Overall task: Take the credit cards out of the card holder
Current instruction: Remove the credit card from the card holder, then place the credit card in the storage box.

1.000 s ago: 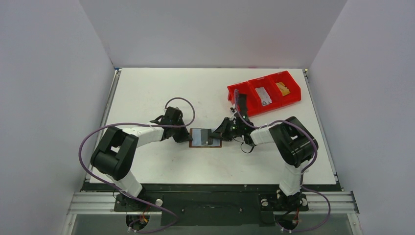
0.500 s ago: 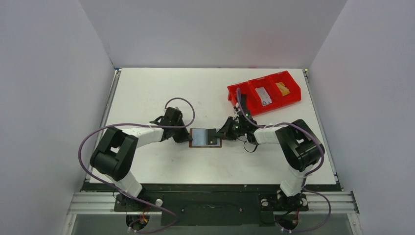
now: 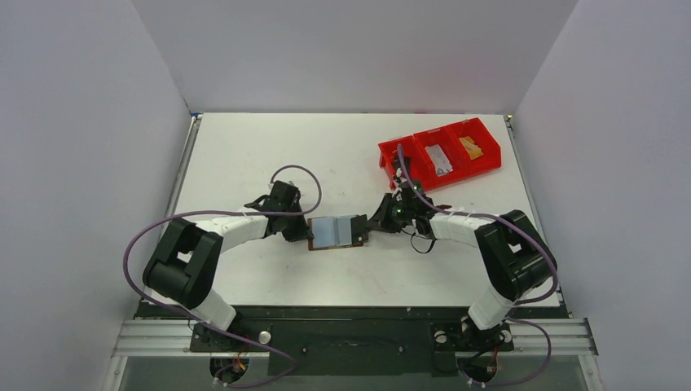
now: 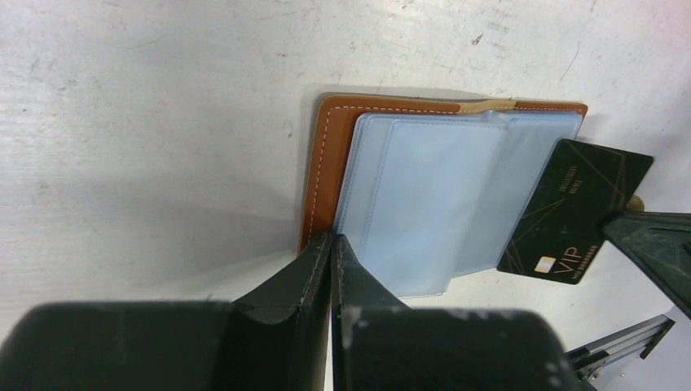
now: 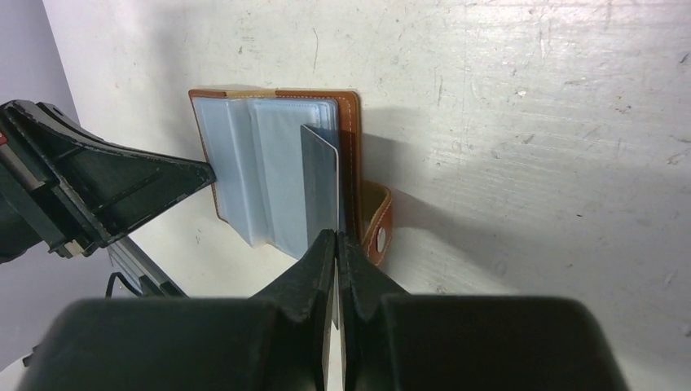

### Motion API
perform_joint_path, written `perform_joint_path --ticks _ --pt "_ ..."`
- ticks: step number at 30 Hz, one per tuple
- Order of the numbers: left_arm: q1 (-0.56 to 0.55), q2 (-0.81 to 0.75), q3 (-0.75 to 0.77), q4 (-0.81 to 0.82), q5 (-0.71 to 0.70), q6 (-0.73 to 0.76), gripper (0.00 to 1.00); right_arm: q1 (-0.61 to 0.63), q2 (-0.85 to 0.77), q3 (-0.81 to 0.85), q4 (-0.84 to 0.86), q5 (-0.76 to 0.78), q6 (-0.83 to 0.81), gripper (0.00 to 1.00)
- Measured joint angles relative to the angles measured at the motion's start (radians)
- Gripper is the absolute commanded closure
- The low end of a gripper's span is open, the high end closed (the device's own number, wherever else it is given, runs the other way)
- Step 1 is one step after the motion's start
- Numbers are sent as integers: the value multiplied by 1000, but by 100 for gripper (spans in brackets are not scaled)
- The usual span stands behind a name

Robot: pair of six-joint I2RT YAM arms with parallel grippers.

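Two changes show against one second ago: the card holder (image 3: 332, 232) has slid slightly toward the left gripper (image 3: 308, 235), and the right arm has stretched out flatter, its elbow swung outward. We find the right gripper (image 3: 366, 227) clenched on the black credit card (image 3: 357, 230), which sticks out past the holder's end nearest that gripper. The left gripper is closed, its tips pressed against the brown cover's edge; we cannot tell whether leather lies between them. The holder lies open and flat on the table (image 3: 244, 147) between the two grippers, long axis running from one gripper to the other, pale pockets upward, closing tab just beside the right gripper's fingers. The card is tilted, its long axis roughly crosswise to the holder's, printed face upward, and its edge farthest from the right gripper overlaps the outermost pocket.
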Motion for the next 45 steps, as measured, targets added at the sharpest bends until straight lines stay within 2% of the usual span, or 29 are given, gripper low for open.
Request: perform_joint_path --ticks 7,11,20,25,28,40,42,45 --pt "2 -20 23 -89 -2 42 74 0 -43 38 -69 7 -18 100" --pt "3 -41 55 -143 -3 61 66 0 -58 63 -103 9 -20 100" --pt "3 -121 122 -172 33 88 61 0 -89 92 -148 2 -14 100" --pt "11 -157 122 -111 153 72 60 0 -124 93 -118 -48 47 100" --pt "21 -172 120 -45 233 46 56 0 -147 95 -80 -86 94 100" --pt "38 -195 55 237 486 -90 56 36 -178 95 170 -197 313 100" --pt "41 -195 40 279 512 -116 64 46 -178 97 185 -200 330 100" --pt "47 -195 19 333 543 -157 90 53 -175 100 195 -200 346 100"
